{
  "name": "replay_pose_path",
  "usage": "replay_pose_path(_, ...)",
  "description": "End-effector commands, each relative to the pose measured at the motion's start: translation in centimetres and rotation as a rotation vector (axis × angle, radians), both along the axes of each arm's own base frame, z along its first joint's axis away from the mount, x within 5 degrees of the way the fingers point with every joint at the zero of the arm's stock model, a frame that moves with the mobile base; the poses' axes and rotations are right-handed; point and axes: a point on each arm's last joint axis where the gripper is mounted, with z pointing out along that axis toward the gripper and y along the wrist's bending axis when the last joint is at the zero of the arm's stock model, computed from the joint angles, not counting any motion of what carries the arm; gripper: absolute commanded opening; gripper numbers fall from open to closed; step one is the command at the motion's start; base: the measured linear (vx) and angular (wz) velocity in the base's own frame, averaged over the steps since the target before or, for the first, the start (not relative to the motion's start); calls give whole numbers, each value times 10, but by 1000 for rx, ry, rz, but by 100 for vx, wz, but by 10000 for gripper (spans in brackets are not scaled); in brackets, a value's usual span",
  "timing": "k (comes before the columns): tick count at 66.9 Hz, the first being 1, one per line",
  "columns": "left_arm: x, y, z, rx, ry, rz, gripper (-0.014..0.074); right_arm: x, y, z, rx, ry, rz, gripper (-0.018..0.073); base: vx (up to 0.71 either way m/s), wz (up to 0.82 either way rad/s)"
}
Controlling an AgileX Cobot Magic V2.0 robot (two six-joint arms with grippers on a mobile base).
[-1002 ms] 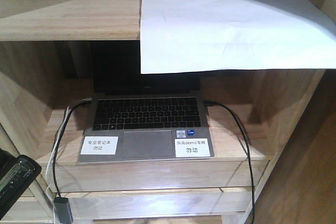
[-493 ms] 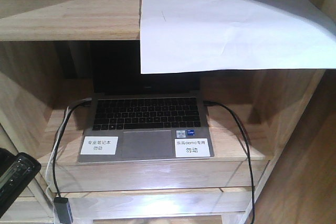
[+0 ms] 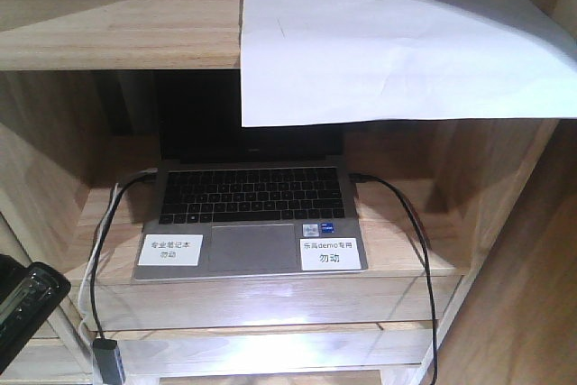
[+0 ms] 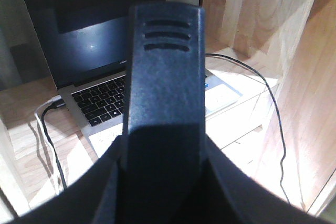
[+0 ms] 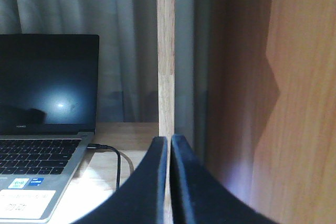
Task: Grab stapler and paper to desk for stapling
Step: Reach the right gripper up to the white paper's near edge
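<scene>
Paper-fetching step: the paper [image 3: 388, 51] lies on the upper shelf [image 3: 117, 29] at 1 o'clock, its edge overhanging. The left pincer [image 4: 164, 156] seems clenched on the black stapler [image 4: 165, 66]; the right pincer [image 5: 169, 148] is clenched empty and must open, rise and nip that overhang
</scene>
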Motion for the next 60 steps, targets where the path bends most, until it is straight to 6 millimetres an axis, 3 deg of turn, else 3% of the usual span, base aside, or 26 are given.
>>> replay_pose_path(1,1,-1,20,-89,-117,-1,-7,-1,1,7,-18,-84,7,-9,0,0)
replay_pose_path(12,1,-1,20,-89,-117,-1,-7,-2,1,11,135,-124,30,-9,0,0)
replay_pose_path(23,1,-1,20,-89,-117,-1,-7,-2,2,12,602,-120,88,-9,0,0)
replay_pose_path(34,1,-1,20,-89,-117,-1,-7,-2,2,9,881,-68,101,-8,0,0)
replay_pose_path(45,1,-1,20,-89,-117,-1,-7,-2,5,11,973,-60,146,29,0,0)
replay_pose_path(60,1,-1,20,-89,-117,-1,-7,12,24,23,987,-3,398,254,0,0)
